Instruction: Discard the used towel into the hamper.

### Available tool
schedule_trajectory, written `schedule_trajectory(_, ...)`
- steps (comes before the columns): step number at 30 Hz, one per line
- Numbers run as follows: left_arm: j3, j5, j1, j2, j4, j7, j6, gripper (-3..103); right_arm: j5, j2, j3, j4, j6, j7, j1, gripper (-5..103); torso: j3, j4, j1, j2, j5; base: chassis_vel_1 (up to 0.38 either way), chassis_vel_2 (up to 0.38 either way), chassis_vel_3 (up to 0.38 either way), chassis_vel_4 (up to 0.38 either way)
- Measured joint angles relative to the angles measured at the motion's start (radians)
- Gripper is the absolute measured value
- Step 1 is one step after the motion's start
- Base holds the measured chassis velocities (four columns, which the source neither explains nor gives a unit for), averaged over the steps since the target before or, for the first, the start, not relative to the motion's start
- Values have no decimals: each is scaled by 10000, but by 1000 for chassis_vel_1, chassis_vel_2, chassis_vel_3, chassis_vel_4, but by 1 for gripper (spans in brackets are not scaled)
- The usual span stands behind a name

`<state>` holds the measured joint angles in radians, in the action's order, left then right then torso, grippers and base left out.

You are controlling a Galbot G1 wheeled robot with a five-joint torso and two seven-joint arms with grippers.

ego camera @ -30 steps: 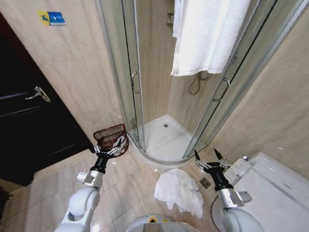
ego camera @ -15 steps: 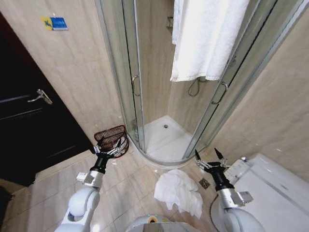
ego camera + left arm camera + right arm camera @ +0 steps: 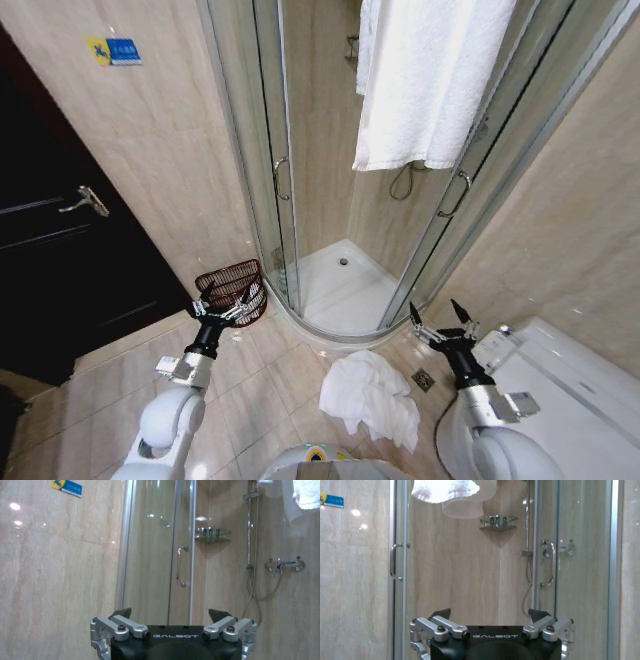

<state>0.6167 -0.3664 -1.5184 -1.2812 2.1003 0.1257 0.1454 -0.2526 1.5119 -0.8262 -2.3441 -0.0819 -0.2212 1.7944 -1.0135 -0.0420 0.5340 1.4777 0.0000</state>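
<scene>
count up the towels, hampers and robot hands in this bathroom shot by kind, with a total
towels: 2, a hanging towel over the shower door and a crumpled towel on the floor
hampers: 1, the hamper by the wall
robot hands: 2, left hand and right hand, both open and empty
total: 5

Used towel point(image 3: 372, 396): white, crumpled on floor. Hamper point(image 3: 232, 287): dark wire basket, upright by shower door.

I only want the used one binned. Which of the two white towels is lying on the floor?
The crumpled towel on the tiles between the two arms; the other towel hangs high over the shower enclosure.
</scene>
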Motion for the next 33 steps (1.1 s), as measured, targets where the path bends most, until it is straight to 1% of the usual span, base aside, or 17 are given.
schedule_trajectory(5,94,-71,-49,47,4,-14,65,100,182,103,72,-27,12,-174,39,100,15,0,-13,-26,0,0,0,0,0)
schedule_trajectory(15,172,-96,-47,62,-34,-40,89,100,388,169,99,-3,7,-229,24,100,31,1,-26,-62,0,15,-12,-32,28)
schedule_trajectory(30,130,-57,-44,23,-33,-29,81,100,401,165,103,182,-133,-180,-29,100,50,1,-46,-89,1,113,-101,-96,89)
schedule_trajectory(33,131,-57,-54,20,-18,-29,79,100,325,115,97,224,-135,-136,-60,100,53,-2,-49,-91,-1,55,-42,-31,28)
